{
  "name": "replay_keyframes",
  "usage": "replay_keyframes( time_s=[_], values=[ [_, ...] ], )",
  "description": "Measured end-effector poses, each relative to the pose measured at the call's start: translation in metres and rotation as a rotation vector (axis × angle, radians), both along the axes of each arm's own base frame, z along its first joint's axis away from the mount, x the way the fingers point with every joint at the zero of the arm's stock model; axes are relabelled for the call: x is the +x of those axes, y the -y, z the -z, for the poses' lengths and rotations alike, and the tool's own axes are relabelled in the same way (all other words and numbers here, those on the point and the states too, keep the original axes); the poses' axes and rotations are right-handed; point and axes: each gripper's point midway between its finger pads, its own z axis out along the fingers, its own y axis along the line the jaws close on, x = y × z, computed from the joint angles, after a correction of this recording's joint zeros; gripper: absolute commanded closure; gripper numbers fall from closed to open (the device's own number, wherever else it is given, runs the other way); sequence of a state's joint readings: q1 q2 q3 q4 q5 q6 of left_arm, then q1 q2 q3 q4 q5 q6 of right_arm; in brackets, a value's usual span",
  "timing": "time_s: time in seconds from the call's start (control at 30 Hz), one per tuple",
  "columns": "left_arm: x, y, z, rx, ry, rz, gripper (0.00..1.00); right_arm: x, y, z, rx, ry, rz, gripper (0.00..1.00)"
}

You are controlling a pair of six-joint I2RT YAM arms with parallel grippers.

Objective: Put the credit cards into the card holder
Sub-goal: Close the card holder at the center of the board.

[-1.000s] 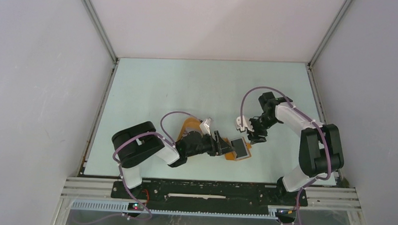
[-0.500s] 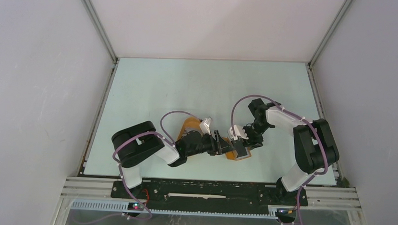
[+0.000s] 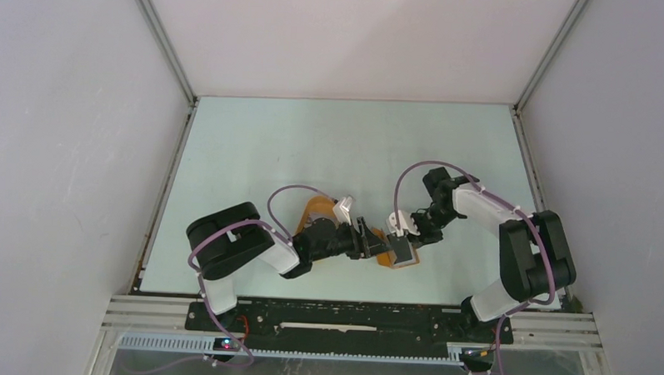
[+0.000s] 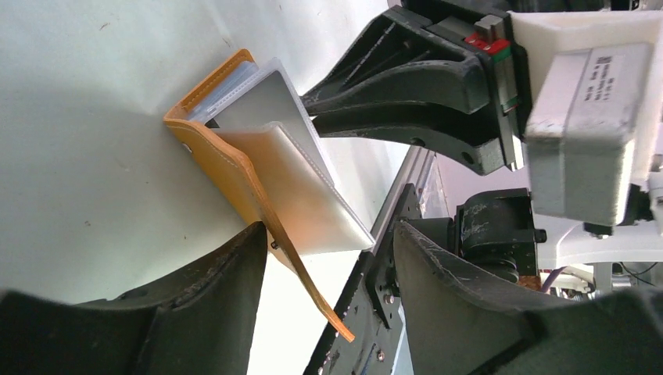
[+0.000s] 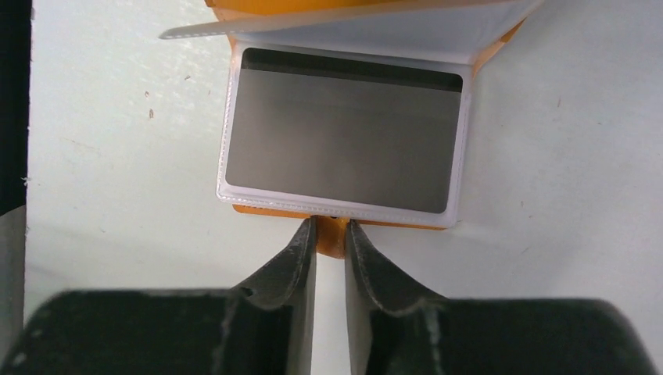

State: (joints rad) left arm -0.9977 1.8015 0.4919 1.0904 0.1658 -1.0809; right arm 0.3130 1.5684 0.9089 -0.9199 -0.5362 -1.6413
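The orange wallet [image 3: 393, 256] lies open near the middle of the top view, with a grey card [image 5: 340, 141] inside it. The right gripper [image 5: 330, 234] pinches the wallet's orange edge. The left gripper [image 4: 328, 234] is spread wide around the wallet's other side

Nothing legible anywhere: the small printed label [image 4: 615, 56] on the white camera housing [image 4: 582, 148] is too fine to read, and the grey card [image 5: 342, 141] bears no readable print

Bright, even light, soft shadows
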Motion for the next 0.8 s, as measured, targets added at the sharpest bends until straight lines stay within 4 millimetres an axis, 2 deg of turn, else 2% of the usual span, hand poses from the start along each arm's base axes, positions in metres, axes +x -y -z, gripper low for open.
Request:
replay_keyframes(
  time_s=[0.23,0.5,0.8],
  values=[
    [0.0,0.0,0.0,-0.001,-0.001,0.002,0.39,-0.006,0.004,-0.002,0.041,-0.007,0.002,1.0],
    [0.006,-0.003,0.0,-0.001,-0.002,-0.011,0.46,-0.01,0.007,-0.008,0.1,0.007,-0.025,1.0],
    [0.015,-0.009,0.003,0.009,-0.007,-0.036,0.5,-0.033,0.01,-0.01,0.154,0.049,-0.163,1.0]
  ],
)
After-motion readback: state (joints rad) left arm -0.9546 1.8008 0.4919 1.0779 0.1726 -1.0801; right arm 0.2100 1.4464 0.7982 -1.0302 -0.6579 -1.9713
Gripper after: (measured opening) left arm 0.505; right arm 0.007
